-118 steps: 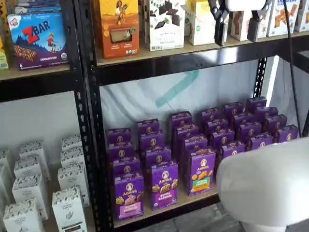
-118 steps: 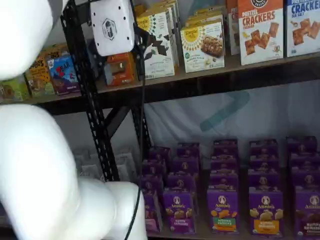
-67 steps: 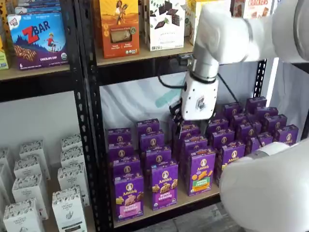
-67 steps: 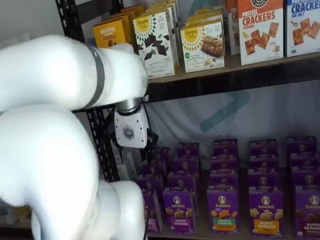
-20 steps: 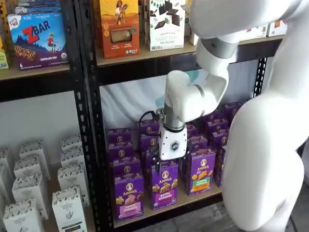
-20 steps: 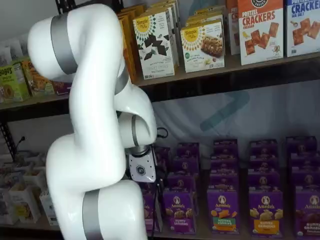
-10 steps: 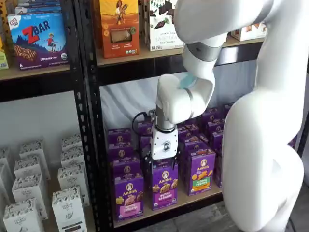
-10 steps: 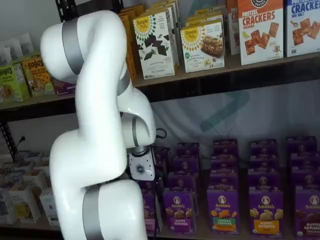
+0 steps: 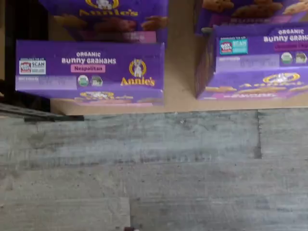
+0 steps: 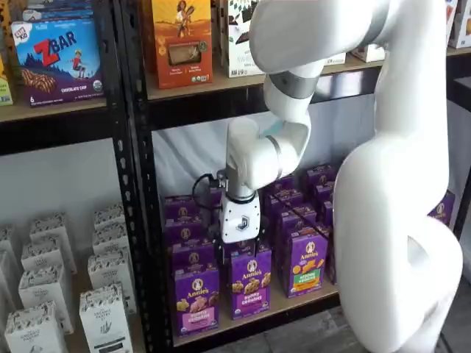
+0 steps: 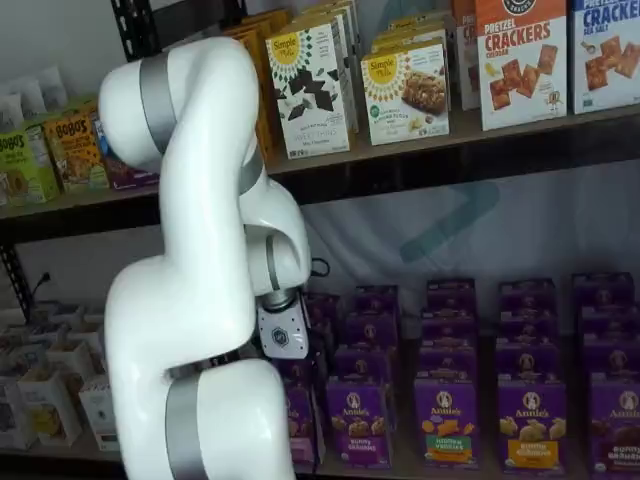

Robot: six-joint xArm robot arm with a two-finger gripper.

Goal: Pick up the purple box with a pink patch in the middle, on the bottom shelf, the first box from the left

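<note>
The purple box with a pink patch (image 10: 196, 299) stands at the front of the bottom shelf, in the column beside the black upright post. In a shelf view (image 11: 300, 425) the arm partly hides it. The wrist view shows its top face (image 9: 89, 67), labelled Neapolitan on a pink tag. My gripper (image 10: 240, 247) hangs above the front boxes, between this column and the one to its right, a little higher than the box tops. Its white body also shows in a shelf view (image 11: 282, 337). The fingers blend into the dark boxes, so no gap can be made out.
Rows of similar purple boxes (image 10: 251, 283) fill the bottom shelf. A black upright post (image 10: 136, 220) stands just left of the target. White boxes (image 10: 103, 316) fill the left bay. My large white arm link (image 10: 397, 220) covers the right side. Grey floor (image 9: 154, 168) lies before the shelf edge.
My gripper came down from the upper shelf to the bottom shelf. Over the last second it has moved left, from above the second column toward the first.
</note>
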